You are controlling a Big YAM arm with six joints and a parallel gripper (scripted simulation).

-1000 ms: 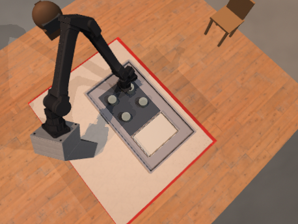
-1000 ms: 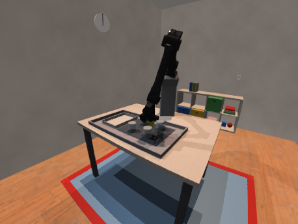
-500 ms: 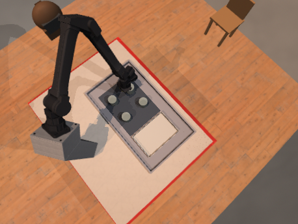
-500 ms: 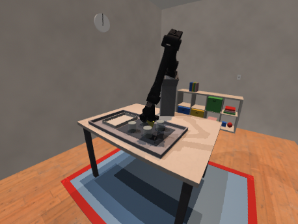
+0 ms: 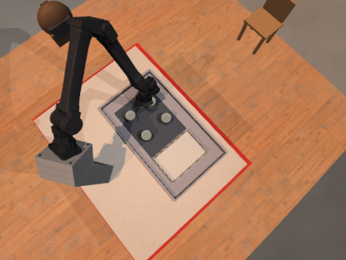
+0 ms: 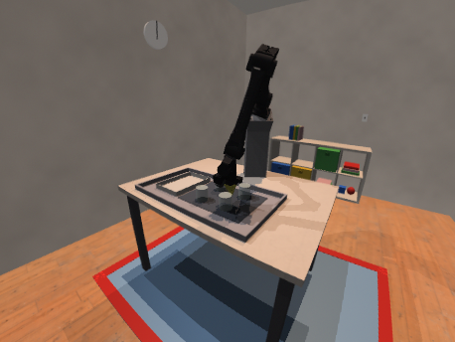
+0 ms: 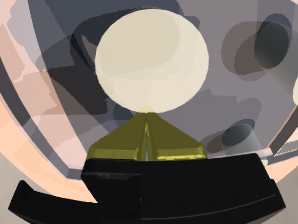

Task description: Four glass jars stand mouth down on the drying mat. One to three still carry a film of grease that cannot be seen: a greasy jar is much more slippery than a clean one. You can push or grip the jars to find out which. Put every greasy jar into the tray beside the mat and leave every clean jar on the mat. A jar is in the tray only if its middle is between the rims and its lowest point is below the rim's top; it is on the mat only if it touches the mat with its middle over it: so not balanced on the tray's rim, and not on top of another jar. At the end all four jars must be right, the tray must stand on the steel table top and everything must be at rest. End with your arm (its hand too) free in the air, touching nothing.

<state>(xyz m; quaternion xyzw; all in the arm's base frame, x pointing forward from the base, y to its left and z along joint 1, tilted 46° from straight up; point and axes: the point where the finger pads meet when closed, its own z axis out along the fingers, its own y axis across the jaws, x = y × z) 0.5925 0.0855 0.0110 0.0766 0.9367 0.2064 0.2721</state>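
Four glass jars stand mouth down on the dark drying mat (image 5: pixel 174 132) (image 6: pixel 258 203). In the top view they are the left jar (image 5: pixel 130 116), the right jar (image 5: pixel 165 118), the near jar (image 5: pixel 145 134) and the far jar. My gripper (image 5: pixel 147 101) (image 6: pixel 228 187) (image 7: pixel 146 112) is shut, with nothing between the yellow fingers. Its closed tips are right at the side of the far jar (image 7: pixel 152 59), which fills the wrist view as a pale disc. The white tray (image 5: pixel 180 155) (image 6: pixel 176 183) beside the mat holds nothing.
The mat and tray lie on a grey steel top (image 5: pixel 216 154) with a dark raised border, on a pale table. Two other jars (image 7: pixel 273 39) (image 7: pixel 237 135) show dimly to the right in the wrist view. The arm's base block (image 5: pixel 64 166) stands at the table's left.
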